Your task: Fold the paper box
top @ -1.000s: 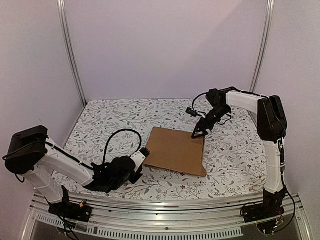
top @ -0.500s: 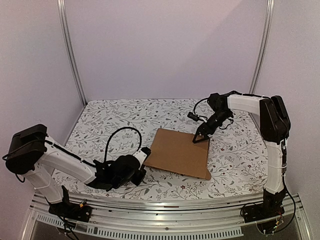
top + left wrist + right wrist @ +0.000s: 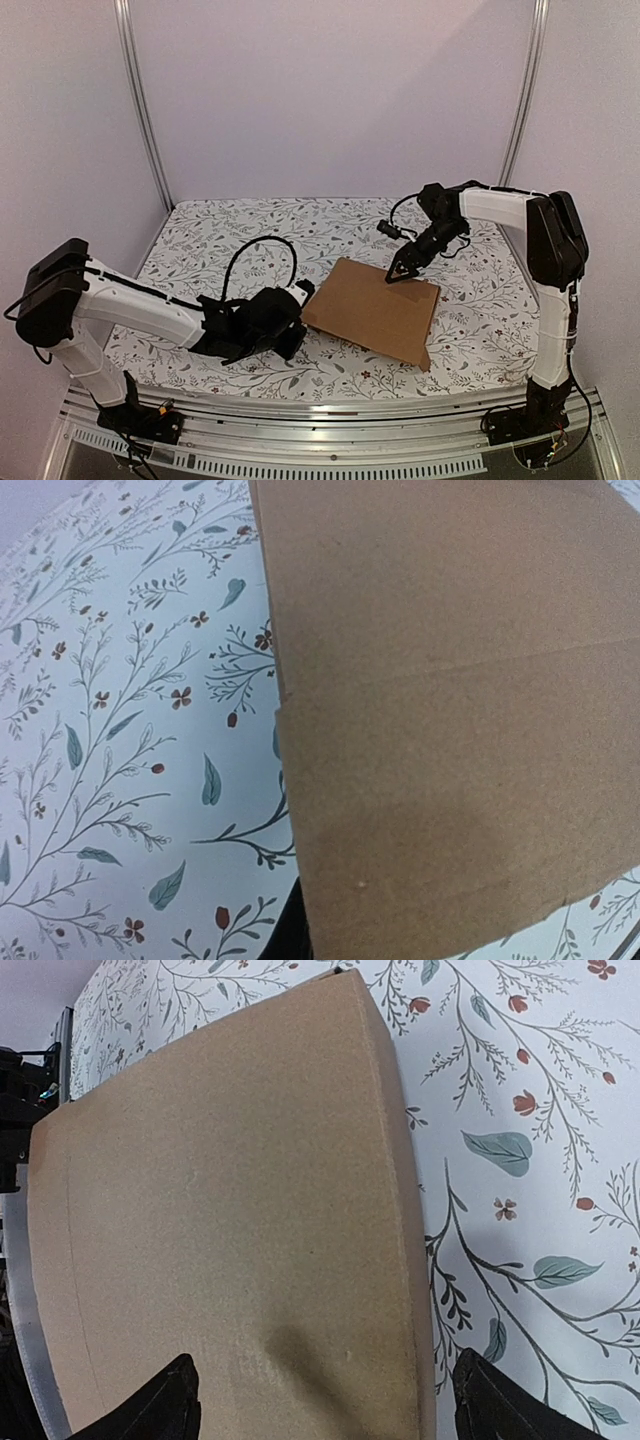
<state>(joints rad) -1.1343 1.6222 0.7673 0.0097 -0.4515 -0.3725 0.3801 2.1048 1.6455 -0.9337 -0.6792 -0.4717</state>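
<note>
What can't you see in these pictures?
The underside of the paper box: its own top panel hides it in every view.

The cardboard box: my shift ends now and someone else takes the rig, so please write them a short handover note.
Left gripper: low on the table, at the left edge of the box; it is shut.
Right gripper: open, fingers spread over the middle of the box's far edge; contact unclear.
The box lies nearly flat mid-table, creases visible, a low side wall standing along one edge.
Done: one side wall folded.
Left: the rest of the folding.
</note>
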